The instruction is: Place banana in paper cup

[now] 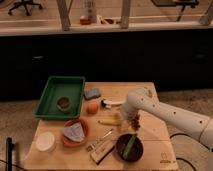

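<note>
The pale yellow banana [109, 121] lies on the wooden table [150, 127] near its middle. The white paper cup [45, 141] stands at the table's front left corner, far from the banana. My gripper [133, 123] hangs from the white arm [170, 116] that reaches in from the right. It is just right of the banana's right end, low over the table.
A green tray [60, 95] with a small dark item sits at back left. A round orange fruit [92, 107], a blue sponge [92, 93], an orange-red bowl [75, 132] with grey cloth, a dark brown bowl [128, 147] holding a green stick, and a flat packet [101, 149] surround the banana.
</note>
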Action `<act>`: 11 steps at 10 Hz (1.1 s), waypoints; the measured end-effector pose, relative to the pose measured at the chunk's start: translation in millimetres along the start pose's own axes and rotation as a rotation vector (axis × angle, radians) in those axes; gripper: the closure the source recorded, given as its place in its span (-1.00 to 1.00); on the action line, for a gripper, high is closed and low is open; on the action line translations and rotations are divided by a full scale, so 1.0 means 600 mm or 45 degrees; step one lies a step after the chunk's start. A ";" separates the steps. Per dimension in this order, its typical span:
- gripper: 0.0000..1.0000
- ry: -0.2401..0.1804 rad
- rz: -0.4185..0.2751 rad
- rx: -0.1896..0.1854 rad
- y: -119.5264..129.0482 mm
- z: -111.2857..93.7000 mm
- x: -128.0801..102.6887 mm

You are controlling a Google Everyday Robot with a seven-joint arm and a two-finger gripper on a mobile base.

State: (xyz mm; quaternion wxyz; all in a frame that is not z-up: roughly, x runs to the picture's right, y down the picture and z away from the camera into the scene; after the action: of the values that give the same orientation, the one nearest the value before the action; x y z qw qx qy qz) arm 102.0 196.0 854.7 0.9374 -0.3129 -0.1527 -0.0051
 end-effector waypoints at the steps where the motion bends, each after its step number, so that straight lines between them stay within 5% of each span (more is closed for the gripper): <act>1: -0.60 -0.007 -0.010 -0.004 0.002 0.001 0.000; 8: -0.60 -0.033 -0.131 -0.075 -0.004 0.015 -0.047; 11: -0.09 -0.048 -0.167 -0.093 -0.006 0.026 -0.054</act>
State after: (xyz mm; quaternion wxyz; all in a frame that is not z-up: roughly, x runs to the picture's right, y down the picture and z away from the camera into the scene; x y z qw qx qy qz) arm 66.3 199.4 859.3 0.9200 -0.3363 -0.1901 -0.0663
